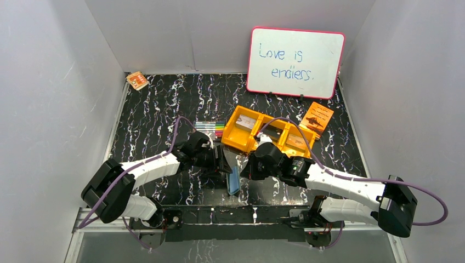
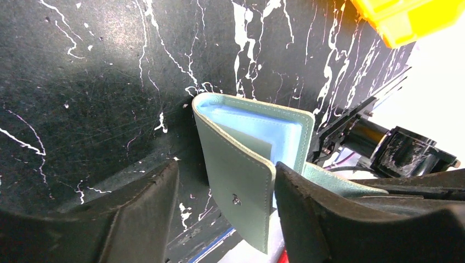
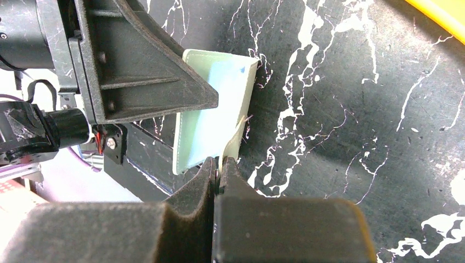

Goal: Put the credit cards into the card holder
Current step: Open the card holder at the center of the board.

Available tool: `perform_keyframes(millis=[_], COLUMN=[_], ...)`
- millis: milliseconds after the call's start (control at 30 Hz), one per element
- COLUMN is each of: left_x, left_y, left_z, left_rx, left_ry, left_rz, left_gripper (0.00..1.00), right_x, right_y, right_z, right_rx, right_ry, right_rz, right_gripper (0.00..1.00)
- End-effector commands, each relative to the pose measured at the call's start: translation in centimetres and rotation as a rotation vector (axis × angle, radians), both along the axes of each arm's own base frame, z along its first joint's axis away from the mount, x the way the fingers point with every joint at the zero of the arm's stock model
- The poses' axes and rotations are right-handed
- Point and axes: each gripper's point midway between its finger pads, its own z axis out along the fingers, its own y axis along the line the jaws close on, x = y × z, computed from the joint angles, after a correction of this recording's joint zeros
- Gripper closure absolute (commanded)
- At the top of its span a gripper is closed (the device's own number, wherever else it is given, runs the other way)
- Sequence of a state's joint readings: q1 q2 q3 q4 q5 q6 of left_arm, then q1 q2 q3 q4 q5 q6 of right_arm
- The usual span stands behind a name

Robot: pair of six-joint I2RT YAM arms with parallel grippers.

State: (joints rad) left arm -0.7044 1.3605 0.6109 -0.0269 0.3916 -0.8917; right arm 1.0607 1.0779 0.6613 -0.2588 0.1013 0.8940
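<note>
Whiteboard (image 1: 296, 63) at the back reads "Love is endless." in blue marker. Card holder (image 1: 234, 181) stands on edge, half open, front centre of the table (image 1: 159, 120), near the orange bin (image 1: 263, 131). My right claw (image 3: 219, 167) is clamped tight on one flap's edge. My left claw (image 2: 222, 186) is parted and straddles the other flap, with a gap on one side.

The left gripper (image 1: 227, 166) and right gripper (image 1: 245, 171) flank the card holder (image 1: 234, 183) at near centre, little room between them; orange bin (image 1: 232, 127) blocks just beyond, markers (image 1: 211, 129) to its left; far-left mat (image 1: 156, 107) lies open.
</note>
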Motion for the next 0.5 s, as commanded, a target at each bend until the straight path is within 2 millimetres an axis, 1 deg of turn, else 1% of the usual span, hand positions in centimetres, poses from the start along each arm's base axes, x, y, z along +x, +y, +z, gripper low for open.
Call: perform_keyframes(millis=[0, 67, 167, 300, 400, 467], left_x=[0.0, 0.0, 0.1, 0.1, 0.1, 0.1], left_y=[-0.1, 0.0, 0.2, 0.6, 1.2, 1.6], left_z=[0.7, 0.7, 0.6, 0.3, -0.1, -0.5], left_rx=[-0.001, 0.002, 0.009, 0.037, 0.071, 0.098], left_ry=[-0.016, -0.02, -0.026, -0.036, -0.045, -0.045], left_rz=[-0.012, -0.01, -0.008, -0.011, -0.013, -0.016], left_gripper=[0.43, 0.5, 0.57, 0.71, 0.8, 0.84], right_x=[0.5, 0.5, 0.5, 0.4, 0.3, 0.2], right_y=[0.5, 0.5, 0.4, 0.1, -0.2, -0.5], right_z=[1.3, 1.3, 1.2, 0.9, 0.3, -0.3], right_rx=[0.056, 0.055, 0.054, 0.046, 0.032, 0.015], right_ry=[-0.027, -0.025, -0.026, -0.022, -0.013, -0.002], right_rz=[-0.017, -0.02, -0.021, -0.026, -0.033, -0.041], right_gripper=[1.0, 1.0, 1.0, 1.0, 1.0, 1.0])
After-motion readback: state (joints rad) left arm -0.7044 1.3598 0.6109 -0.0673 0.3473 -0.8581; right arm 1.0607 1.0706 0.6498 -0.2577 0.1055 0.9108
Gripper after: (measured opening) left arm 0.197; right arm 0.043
